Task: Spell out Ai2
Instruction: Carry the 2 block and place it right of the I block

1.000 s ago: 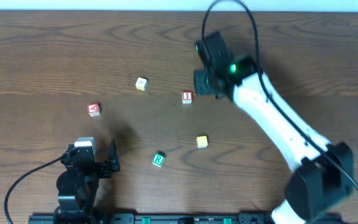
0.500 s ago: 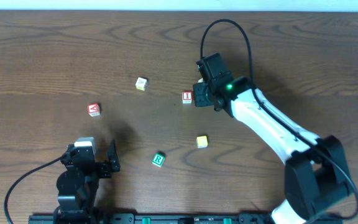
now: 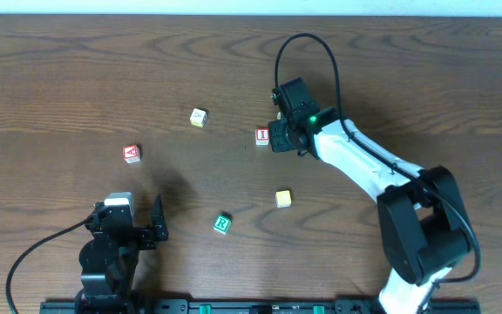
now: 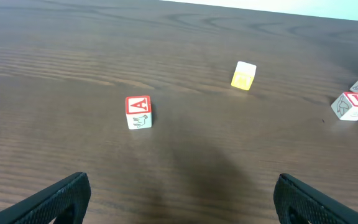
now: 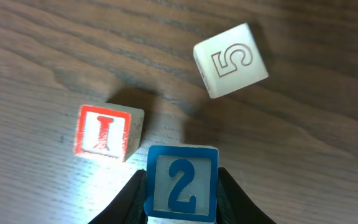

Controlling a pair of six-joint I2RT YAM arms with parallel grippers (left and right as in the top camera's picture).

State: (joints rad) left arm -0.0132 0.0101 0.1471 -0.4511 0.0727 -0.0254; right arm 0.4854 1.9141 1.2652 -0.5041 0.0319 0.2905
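Observation:
My right gripper (image 5: 181, 208) is shut on the blue 2 block (image 5: 182, 184) and holds it just right of the red I block (image 5: 107, 132), which lies on the table (image 3: 262, 135). In the overhead view the right gripper (image 3: 281, 135) hides the 2 block. The red A block (image 3: 131, 153) sits far left and also shows in the left wrist view (image 4: 138, 112). My left gripper (image 4: 179, 199) is open and empty at the front left (image 3: 151, 222).
A white 5 block (image 5: 230, 60) lies just beyond the I block (image 3: 199, 117). A yellow block (image 3: 283, 199) and a green R block (image 3: 222, 223) sit nearer the front.
My right gripper has come down and leftward with the 2 block to just beside the I block. The left arm has not moved.

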